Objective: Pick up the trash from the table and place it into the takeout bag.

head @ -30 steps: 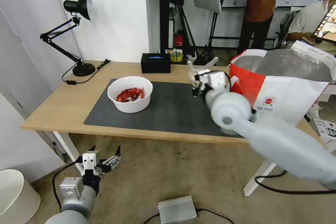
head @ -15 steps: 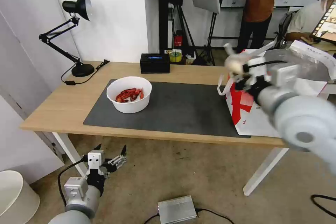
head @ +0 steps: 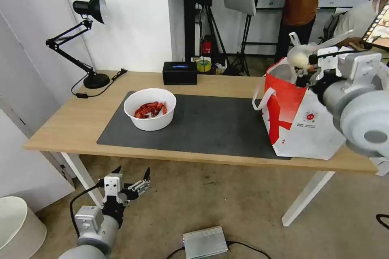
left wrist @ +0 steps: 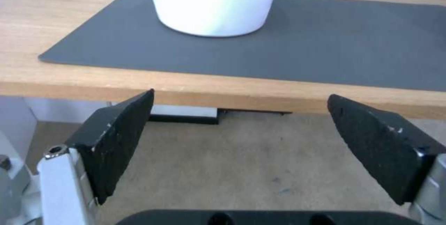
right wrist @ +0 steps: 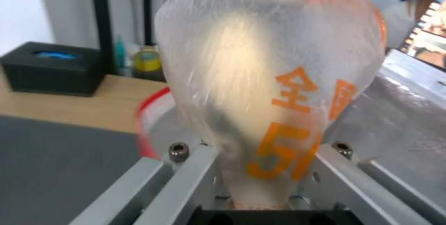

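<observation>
My right gripper (head: 304, 64) is shut on a small knotted clear bag (head: 299, 56) with orange print (right wrist: 260, 89), held just above the open mouth of the takeout bag (head: 302, 119). That white tote with a red panel stands at the right end of the table (head: 60, 123), its foil lining (right wrist: 409, 113) showing below the held bag. A white bowl of red crayfish shells (head: 150, 109) sits on the left part of the dark mat (head: 202, 127); its side (left wrist: 214, 2) faces my left gripper (head: 131, 176). That gripper (left wrist: 239, 138) is held open in front of the table's front edge.
A black box (head: 180, 73) stands at the back edge of the table, and a black desk lamp (head: 87, 40) at the back left. A silver box (head: 204, 241) lies on the floor in front. A white bin (head: 18, 224) stands at the lower left.
My right arm has swung from mid-table to the right and upward, carrying the small bag to above the takeout bag's opening. The left gripper has hardly moved.
</observation>
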You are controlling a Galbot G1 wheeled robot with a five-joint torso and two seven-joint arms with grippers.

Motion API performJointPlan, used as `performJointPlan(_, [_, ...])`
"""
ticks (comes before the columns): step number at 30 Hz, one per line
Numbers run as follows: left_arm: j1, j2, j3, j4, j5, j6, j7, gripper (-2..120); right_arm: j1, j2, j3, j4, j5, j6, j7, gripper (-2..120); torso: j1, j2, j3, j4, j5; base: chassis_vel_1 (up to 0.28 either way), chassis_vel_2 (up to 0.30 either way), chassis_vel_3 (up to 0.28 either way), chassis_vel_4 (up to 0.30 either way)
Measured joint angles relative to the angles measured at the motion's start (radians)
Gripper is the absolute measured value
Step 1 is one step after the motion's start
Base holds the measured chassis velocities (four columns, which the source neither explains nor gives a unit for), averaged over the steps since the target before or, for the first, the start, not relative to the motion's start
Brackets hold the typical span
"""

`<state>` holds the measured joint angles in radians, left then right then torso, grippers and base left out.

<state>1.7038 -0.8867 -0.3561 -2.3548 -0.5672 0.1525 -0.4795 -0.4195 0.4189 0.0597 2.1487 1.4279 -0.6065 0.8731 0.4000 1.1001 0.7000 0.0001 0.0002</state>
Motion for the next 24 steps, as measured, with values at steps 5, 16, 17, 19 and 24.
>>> performJointPlan(5, [-0.019,0.01,0.018,0.01,-0.006,0.0,0.0,100,0.016,0.002,-0.002,-0.091,-0.001,0.0,-0.011,3,0.0,0.0,0.0,-0.0003,-0.0001,0.0,0.0,0.0,0.0])
performJointPlan(16, [-0.019,0.006,0.019,0.012,-0.008,0.0,0.001,100,0.028,0.024,-0.017,-0.18,0.009,-0.004,-0.011,3,0.0,0.0,0.0,-0.0002,-0.0001,0.0,0.0,0.0,0.0])
performJointPlan(17, [-0.018,0.005,0.019,0.012,-0.008,-0.001,0.001,100,0.03,0.027,-0.018,-0.192,0.022,-0.005,-0.008,3,0.0,0.0,0.0,-0.0001,-0.0001,0.0,0.0,0.0,0.0])
performJointPlan(19, [-0.017,0.004,0.019,0.012,-0.008,-0.001,0.001,100,0.031,0.034,-0.02,-0.21,0.046,-0.006,0.005,3,0.0,0.0,0.0,-0.0001,-0.0002,0.0,0.0,0.0,0.0])
performJointPlan(24, [-0.015,0.004,0.018,0.012,-0.008,-0.001,0.001,100,0.025,0.045,-0.02,-0.227,0.056,-0.007,0.014,3,0.0,0.0,0.0,-0.0002,-0.0001,0.0,0.0,0.0,0.0])
